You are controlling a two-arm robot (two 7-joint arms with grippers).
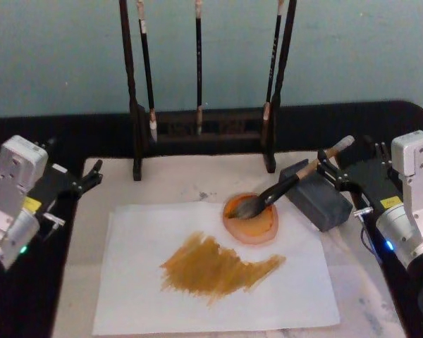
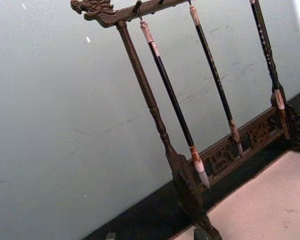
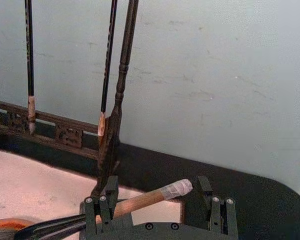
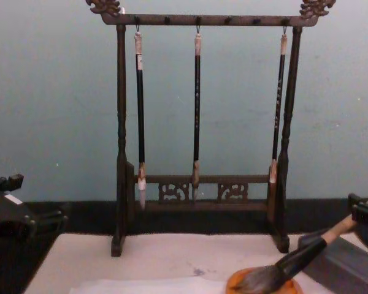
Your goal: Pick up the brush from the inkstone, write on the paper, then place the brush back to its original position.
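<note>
Right gripper (image 1: 329, 171): positioned just beside the grey inkstone block (image 1: 316, 194), on its far right side, fingers (image 3: 101, 207) spread apart on either side of the brush (image 1: 290, 184) handle; contact with the handle cannot be confirmed. In the right wrist view, right gripper (image 3: 155, 202) open with the tan handle and whitish end cap of the brush (image 3: 155, 196) passing between the fingers.

Brush: resting tilted across the top of the inkstone block, end cap raised beyond the block toward the right gripper, bristles lowered into the orange dish (image 1: 251, 219) just left of the block. Same posture seen from the chest view: brush (image 4: 294, 260) sloping down from the block (image 4: 340, 260) into the dish (image 4: 264, 282).

Paper (image 1: 218, 271): flat on the cream mat (image 1: 169, 179), left and forward of the inkstone block, far right corner lying under the dish. Broad ochre stroke (image 1: 218, 267) across the middle of the paper.

Brush rack (image 4: 199, 131): upright behind the inkstone block, at the mat's far edge, three thin dark brushes (image 4: 197, 110) hanging from its top bar.

Left gripper (image 1: 92, 174): well apart from the inkstone block, at the mat's far left corner, holding nothing; fingers spread wide open.
</note>
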